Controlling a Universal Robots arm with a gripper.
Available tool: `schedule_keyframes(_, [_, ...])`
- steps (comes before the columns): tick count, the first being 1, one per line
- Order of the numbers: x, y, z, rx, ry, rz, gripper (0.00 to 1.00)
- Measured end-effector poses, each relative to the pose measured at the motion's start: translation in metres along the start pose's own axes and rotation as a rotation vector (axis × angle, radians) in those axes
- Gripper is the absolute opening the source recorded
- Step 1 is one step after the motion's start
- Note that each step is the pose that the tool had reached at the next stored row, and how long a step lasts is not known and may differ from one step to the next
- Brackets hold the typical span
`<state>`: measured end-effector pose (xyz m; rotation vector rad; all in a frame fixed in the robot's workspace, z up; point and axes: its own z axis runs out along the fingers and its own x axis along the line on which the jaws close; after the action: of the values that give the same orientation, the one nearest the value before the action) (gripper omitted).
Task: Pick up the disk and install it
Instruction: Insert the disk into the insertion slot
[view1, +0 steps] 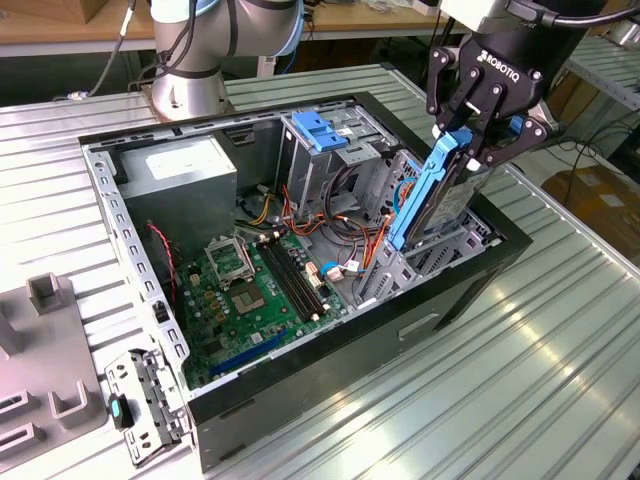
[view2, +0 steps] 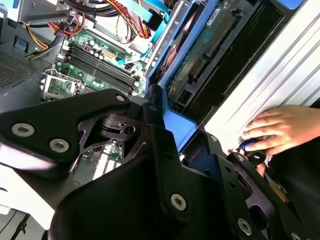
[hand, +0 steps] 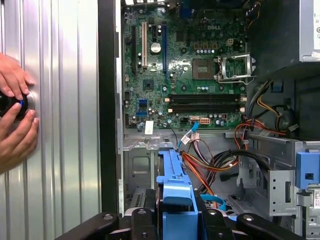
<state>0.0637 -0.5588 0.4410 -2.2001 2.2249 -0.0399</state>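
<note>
The disk (view1: 428, 195) stands on edge at the open computer case's (view1: 420, 330) side on the exterior view's right. Its blue side rail faces inward and its lower end sits down in a metal drive bay (view1: 440, 245). My gripper (view1: 470, 143) comes down from above and is shut on the disk's upper end. In the second wrist view the blue rail (view2: 178, 127) sits between the black fingers (view2: 156, 131), with the disk's green circuit board (view2: 200, 55) beyond. The first wrist view has the blue rail (hand: 175, 185) running away from the gripper (hand: 177, 222).
Inside the case lie the motherboard (view1: 250, 290), a grey power-supply box (view1: 185, 170), a metal cage with a blue top (view1: 325, 135) and orange and blue cables (view1: 370, 245). A person's hands (hand: 15, 115) rest on the ribbed metal table (view1: 560, 330) beside the case. Grey fixtures (view1: 50, 300) stand on the exterior view's left.
</note>
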Motion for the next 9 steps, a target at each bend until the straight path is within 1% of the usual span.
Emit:
schedule_keyframes(5, [0.0, 0.0001, 0.0023, 0.0074, -0.0002, -0.001, 0.37])
schedule_keyframes(9, [0.0, 0.0001, 0.0027, 0.0084, -0.0001, -0.001, 0.37])
